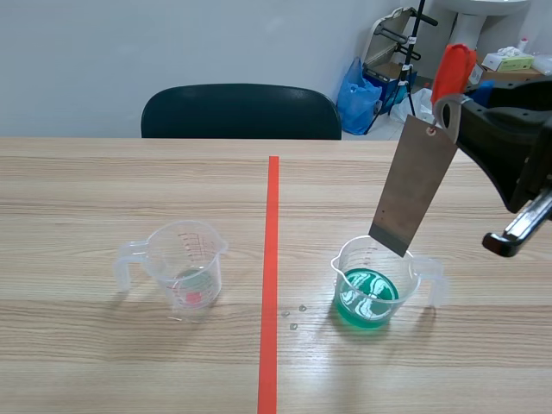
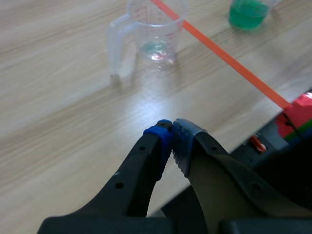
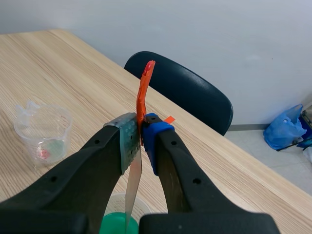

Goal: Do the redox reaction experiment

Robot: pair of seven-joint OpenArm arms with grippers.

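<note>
A metal scraper blade (image 1: 414,185) with an orange-red handle (image 1: 452,71) hangs tilted above the right beaker (image 1: 379,289), which holds green liquid (image 1: 366,300). Its lower corner sits just over the beaker's rim. My right gripper (image 3: 141,139) is shut on the scraper (image 3: 134,178) near where blade meets handle (image 3: 144,92); the green liquid (image 3: 117,226) shows below. On the left of the tape line stands a clear beaker (image 1: 183,267) with a trace of liquid at its bottom. My left gripper (image 2: 171,141) is shut on nothing, hovering near the table's front edge, the clear beaker (image 2: 151,34) ahead.
An orange-red tape line (image 1: 271,285) splits the wooden table (image 1: 86,198). A few droplets (image 1: 295,317) lie between tape and green beaker. A black chair (image 1: 241,112) stands behind the far edge; bags and clutter sit at the back right.
</note>
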